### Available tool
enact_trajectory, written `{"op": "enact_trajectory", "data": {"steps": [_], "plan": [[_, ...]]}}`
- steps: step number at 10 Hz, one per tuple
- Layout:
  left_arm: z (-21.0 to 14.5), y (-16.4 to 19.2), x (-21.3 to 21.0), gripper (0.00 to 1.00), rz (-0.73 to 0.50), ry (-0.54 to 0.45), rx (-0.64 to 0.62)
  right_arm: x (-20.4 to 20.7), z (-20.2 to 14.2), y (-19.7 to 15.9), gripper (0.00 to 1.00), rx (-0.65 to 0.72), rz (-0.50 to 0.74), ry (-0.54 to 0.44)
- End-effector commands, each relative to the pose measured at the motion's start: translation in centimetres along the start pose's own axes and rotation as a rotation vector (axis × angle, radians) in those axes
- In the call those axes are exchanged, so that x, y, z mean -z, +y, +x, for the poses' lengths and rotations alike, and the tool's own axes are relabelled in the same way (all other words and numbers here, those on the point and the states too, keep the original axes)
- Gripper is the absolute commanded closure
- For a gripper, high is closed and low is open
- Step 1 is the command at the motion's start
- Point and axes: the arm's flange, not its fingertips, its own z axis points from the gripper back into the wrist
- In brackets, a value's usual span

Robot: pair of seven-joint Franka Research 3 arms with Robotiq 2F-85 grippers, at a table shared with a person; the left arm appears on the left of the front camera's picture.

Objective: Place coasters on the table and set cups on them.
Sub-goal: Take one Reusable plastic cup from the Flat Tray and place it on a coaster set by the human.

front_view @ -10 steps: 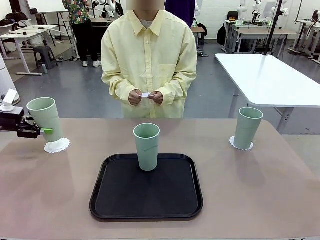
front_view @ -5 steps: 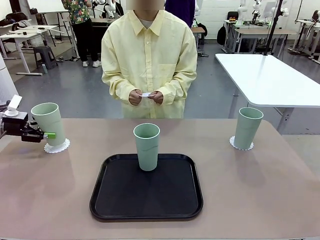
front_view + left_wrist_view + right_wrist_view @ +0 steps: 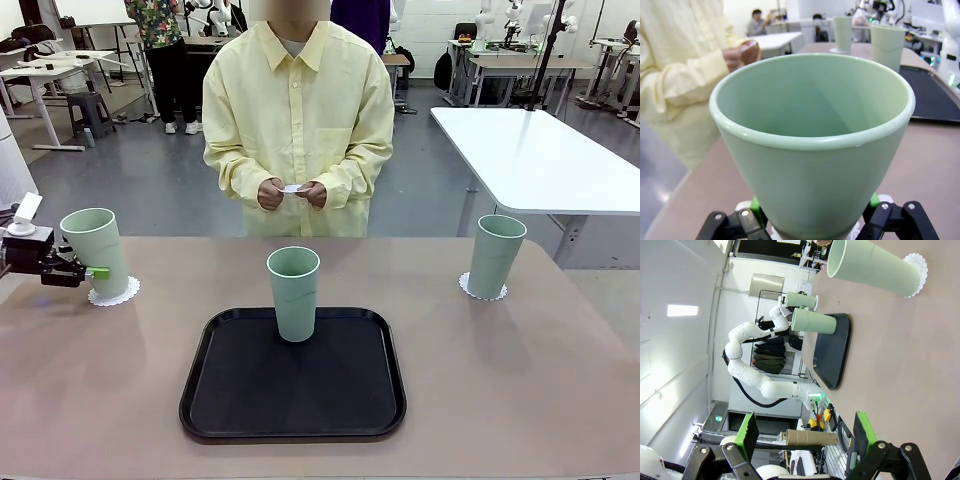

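Gripping empty cup (image 3: pixel 812 150): left hand (image 3: pixel 814 212)

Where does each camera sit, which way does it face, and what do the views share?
Front view: between the arms, facing across the table at the person; the left gripper, shut on the left cup, shows at picture left.
Left wrist view: behind the left gripper, looking along its fingers into the left cup, the person beyond.
Right wrist view: rolled sideways, behind the open right gripper, facing the right cup, left arm farther off.
Shared: all three show the tray and middle cup.
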Motion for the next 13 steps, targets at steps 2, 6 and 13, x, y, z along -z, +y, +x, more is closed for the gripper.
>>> {"op": "enact_trajectory", "data": {"steps": [2, 6, 13], "plan": [[-0.1, 0.1, 0.0, 0.17, -0.012, -0.022, -0.005, 0.0, 0.0, 0.0, 0.0, 0.002, -0.003, 0.0], [-0.7, 0.0, 0.3, 0.17, -0.024, -0.033, -0.006, 0.0, 0.0, 0.0, 0.0, 0.002, -0.003, 0.0], [-1.5, 0.0, 0.3, 0.0, -0.038, 0.004, -0.001, 0.0, 0.0, 0.0, 0.0, 0.002, -0.003, 0.0]]}}
